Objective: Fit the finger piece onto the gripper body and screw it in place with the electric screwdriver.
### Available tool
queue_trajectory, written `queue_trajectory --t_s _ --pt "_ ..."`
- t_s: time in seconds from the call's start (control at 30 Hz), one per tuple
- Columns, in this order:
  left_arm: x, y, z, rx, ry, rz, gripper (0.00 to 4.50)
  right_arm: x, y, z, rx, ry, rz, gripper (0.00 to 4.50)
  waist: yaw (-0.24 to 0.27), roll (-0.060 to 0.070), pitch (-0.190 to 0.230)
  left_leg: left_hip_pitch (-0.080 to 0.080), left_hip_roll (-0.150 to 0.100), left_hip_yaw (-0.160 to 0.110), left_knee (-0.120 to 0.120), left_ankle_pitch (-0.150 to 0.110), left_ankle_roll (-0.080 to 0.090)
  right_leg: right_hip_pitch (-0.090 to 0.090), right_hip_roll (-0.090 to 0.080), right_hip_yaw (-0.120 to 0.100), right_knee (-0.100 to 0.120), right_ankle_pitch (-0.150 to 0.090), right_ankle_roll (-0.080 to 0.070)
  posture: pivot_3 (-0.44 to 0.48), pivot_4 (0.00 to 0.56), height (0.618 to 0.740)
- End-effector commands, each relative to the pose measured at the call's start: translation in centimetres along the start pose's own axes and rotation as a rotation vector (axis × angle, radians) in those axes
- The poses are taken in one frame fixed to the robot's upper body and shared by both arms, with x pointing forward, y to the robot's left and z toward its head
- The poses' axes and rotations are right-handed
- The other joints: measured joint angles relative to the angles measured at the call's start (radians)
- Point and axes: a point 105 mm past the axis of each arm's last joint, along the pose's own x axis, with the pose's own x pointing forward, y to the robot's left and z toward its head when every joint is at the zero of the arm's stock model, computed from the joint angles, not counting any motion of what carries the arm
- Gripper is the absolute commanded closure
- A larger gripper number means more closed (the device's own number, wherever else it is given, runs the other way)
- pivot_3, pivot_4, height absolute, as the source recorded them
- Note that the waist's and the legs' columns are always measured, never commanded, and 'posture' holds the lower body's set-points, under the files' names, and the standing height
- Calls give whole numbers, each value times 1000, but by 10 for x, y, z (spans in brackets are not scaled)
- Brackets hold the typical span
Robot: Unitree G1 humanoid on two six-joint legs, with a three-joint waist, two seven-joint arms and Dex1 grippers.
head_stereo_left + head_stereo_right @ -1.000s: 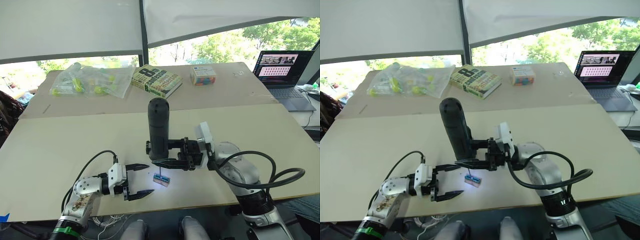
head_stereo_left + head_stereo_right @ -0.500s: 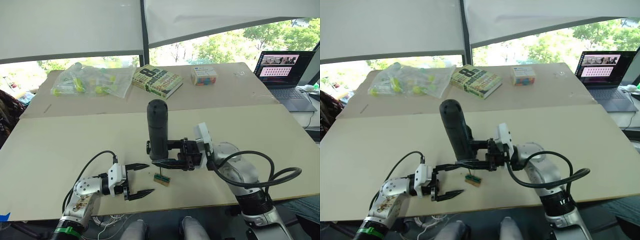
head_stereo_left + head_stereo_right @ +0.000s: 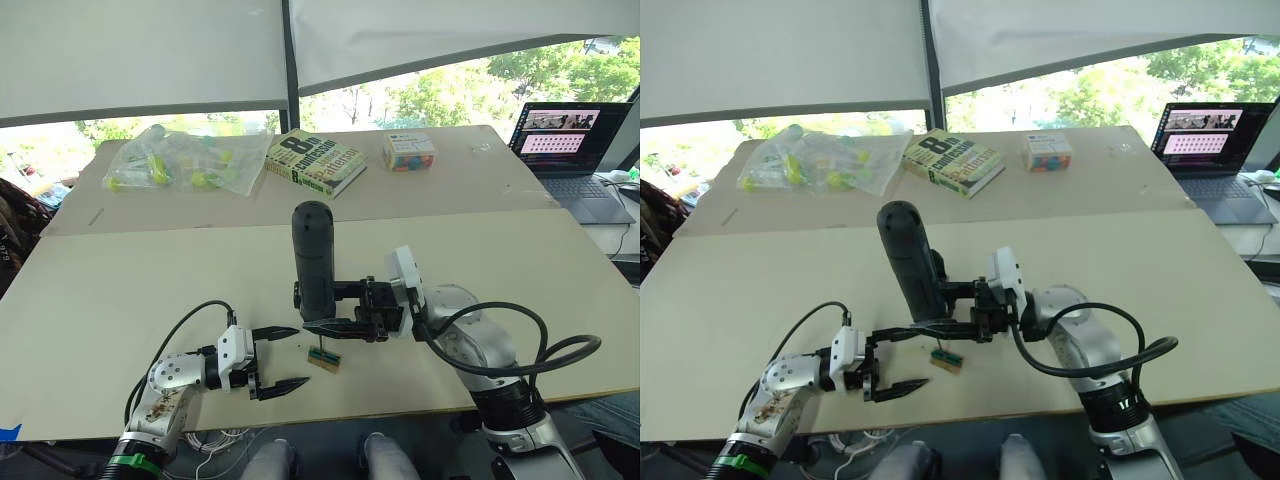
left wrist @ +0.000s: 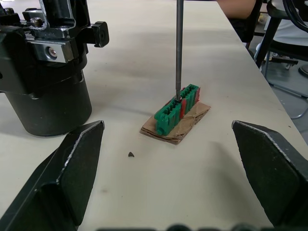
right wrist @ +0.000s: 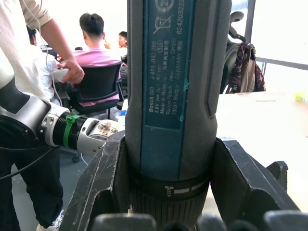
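My right gripper (image 3: pixel 322 308) is shut on the electric screwdriver (image 3: pixel 314 255), a thick black cylinder held upright above the table. Its thin metal bit (image 4: pixel 178 48) points straight down and its tip rests on a tiny green block on a tan scrap (image 4: pixel 177 108). No light shows at the tip. My left gripper (image 3: pixel 299 357) lies low on the table just left of that block, open, with the block ahead of its spread fingers. The finger piece and the gripper body are in view.
At the back of the table lie a book (image 3: pixel 314 160), a clear bag of yellow-green items (image 3: pixel 185 160) and a small colourful box (image 3: pixel 407 150). A laptop (image 3: pixel 570 150) stands at the far right. The table's front edge runs close below both grippers. People sit behind (image 5: pixel 91 53).
The white glow that lit the small block one second ago has gone out. Both arms and the screwdriver have stayed almost still.
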Motion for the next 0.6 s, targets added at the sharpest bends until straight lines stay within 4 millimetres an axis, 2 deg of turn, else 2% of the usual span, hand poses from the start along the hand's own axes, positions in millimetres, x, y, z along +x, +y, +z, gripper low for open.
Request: queue_trajectory --t_s 0.03,0.6 --pt "2 -2 2 6 6 -11 13 2 2 15 -55 -46 23 2585 0 0 0 0 0 0 0 0 0 0 0 0 0 0 0 0 150 737" --pt "2 -1 6 7 9 -13 13 1 2 15 -42 -52 34 2585 0 0 0 0 0 0 0 0 0 0 0 0 0 0 0 0 150 737"
